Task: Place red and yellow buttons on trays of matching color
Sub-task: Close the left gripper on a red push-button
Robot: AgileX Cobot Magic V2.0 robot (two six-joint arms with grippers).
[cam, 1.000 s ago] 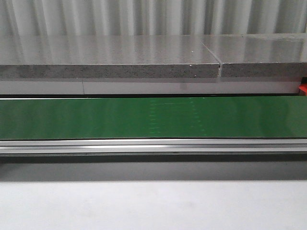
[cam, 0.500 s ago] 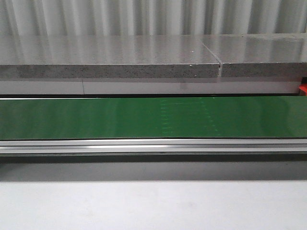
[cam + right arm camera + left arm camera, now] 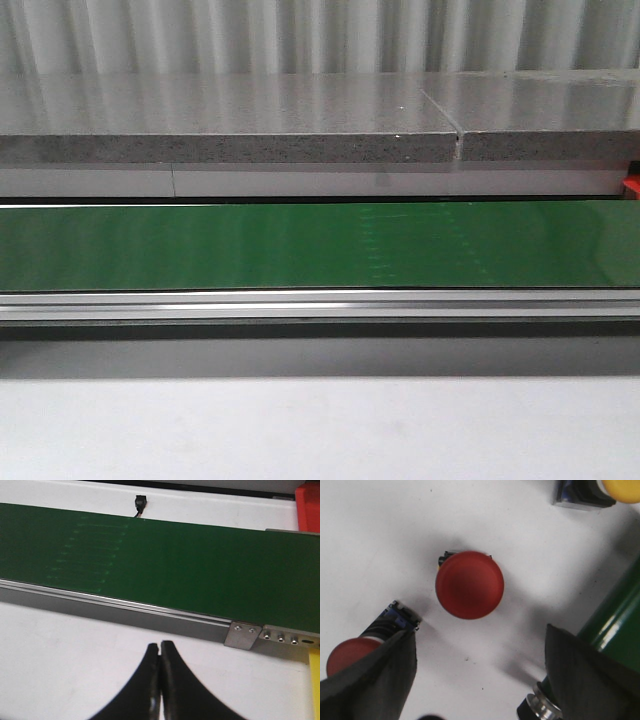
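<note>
So I judge I'm barely started: my left gripper (image 3: 477, 672) hangs spread above an upright red button (image 3: 469, 584) on the white table (image 3: 380, 540), nothing grasped, while my right gripper (image 3: 160, 652) is pressed together, empty.

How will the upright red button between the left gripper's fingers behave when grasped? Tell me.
The red button stands on a narrower base under a wide domed cap, so it is likely top-heavy and may tip if nudged. The smooth cap looks slippery. The left gripper is open around it.
</note>
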